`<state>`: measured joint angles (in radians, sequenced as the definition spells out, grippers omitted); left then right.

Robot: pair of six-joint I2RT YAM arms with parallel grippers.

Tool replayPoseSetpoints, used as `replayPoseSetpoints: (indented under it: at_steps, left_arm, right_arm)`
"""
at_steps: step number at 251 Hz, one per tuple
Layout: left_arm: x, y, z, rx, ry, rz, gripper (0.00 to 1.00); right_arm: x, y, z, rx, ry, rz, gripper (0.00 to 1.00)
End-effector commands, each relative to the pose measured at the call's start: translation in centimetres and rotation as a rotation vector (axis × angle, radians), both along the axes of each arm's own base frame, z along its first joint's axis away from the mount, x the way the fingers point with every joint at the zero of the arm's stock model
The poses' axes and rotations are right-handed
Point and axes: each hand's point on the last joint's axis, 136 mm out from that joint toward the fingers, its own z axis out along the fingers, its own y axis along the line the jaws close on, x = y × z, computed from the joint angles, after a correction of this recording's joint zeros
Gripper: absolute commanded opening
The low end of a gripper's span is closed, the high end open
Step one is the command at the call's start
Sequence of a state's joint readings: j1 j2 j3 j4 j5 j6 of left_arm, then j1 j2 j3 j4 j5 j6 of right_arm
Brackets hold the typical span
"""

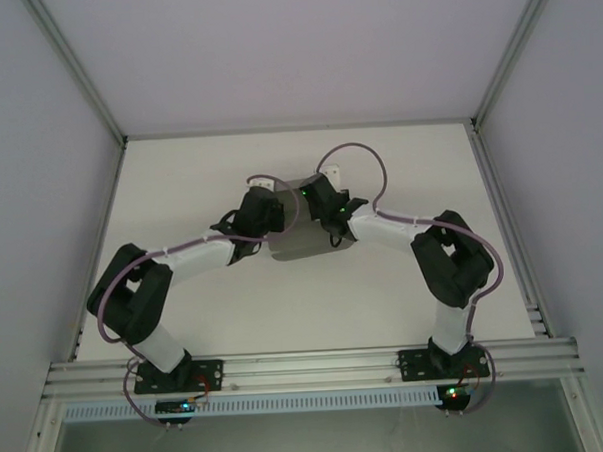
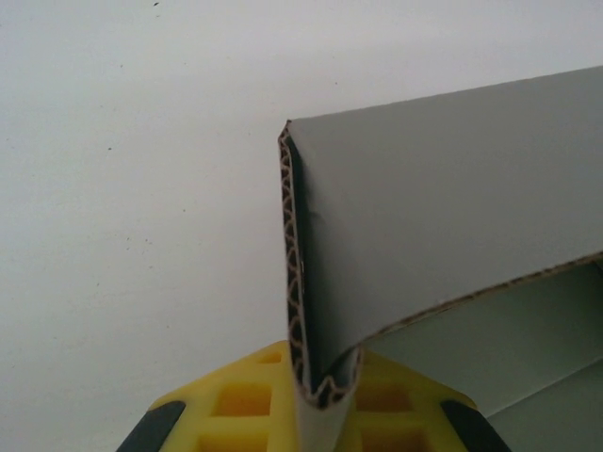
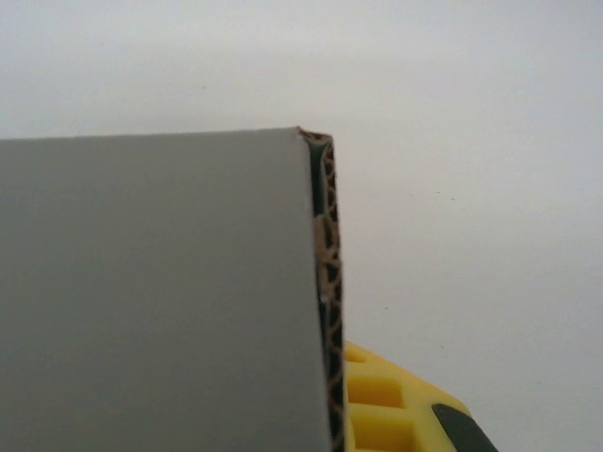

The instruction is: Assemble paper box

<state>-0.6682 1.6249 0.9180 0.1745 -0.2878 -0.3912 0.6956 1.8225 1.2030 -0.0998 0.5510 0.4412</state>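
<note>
While both arms reached in over the middle of the table (image 1: 315, 315), the paper box (image 1: 300, 244) hung between my wrists as a folded grey sheet, and its longer run seemed to go side to side. My left gripper (image 2: 325, 403) was clamped on its left folded edge. My right gripper (image 3: 334, 414) was closed on the right edge, so neither arm was nearer. The tabletop was plain white, with pale walls (image 1: 274, 47) standing well back.
</note>
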Motion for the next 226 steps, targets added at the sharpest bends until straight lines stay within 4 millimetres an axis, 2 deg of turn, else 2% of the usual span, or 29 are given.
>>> replayPoseSetpoints:
  at_steps: [1,16,19,30,86,114,126,154,166,178,197,226]
  left_arm:
    - [0.1,-0.1,0.9,-0.016,0.004,0.029,0.00]
    - [0.0,-0.2,0.8,-0.015,0.007,0.026,0.00]
    - [0.0,-0.2,0.9,-0.016,0.007,0.026,0.00]
    - [0.0,-0.2,0.9,-0.013,0.008,0.023,0.00]
    - [-0.3,-0.4,0.7,-0.011,0.013,-0.005,0.00]
    - [-0.3,-0.5,0.5,-0.013,0.019,-0.008,0.00]
    - [-0.4,-0.5,0.5,-0.016,0.022,-0.006,0.00]
    - [-0.3,-0.6,0.6,-0.026,0.024,0.001,0.00]
    - [-0.3,-0.6,0.6,-0.031,0.025,0.006,0.00]
    - [-0.2,-0.3,0.6,-0.036,0.026,0.031,0.00]
    - [0.2,2.0,0.2,-0.027,0.045,0.201,0.00]
    - [0.2,5.5,-0.9,0.032,0.094,0.407,0.00]
  right_arm:
    - [0.6,-4.4,0.2,-0.064,-0.038,-0.211,0.00]
    - [1.0,-3.5,0.9,-0.022,-0.064,-0.166,0.13]
    - [0.7,-3.6,0.3,-0.024,-0.054,-0.151,0.16]
    - [0.8,-2.9,0.3,0.024,-0.056,-0.086,0.21]
    - [0.7,-1.1,1.3,0.250,-0.048,0.153,0.38]
    - [0.6,-0.6,2.0,0.258,-0.077,0.206,0.38]
    - [0.8,-0.7,2.4,0.254,-0.099,0.199,0.37]
    - [0.6,-0.9,2.3,0.239,-0.096,0.195,0.22]
    - [1.2,-1.7,2.6,0.196,-0.125,0.160,0.19]
    - [1.5,-2.6,2.5,0.147,-0.148,0.100,0.10]
    - [1.6,-4.0,2.4,0.085,-0.174,-0.018,0.00]
    - [1.4,-6.3,2.4,0.055,-0.195,-0.170,0.00]
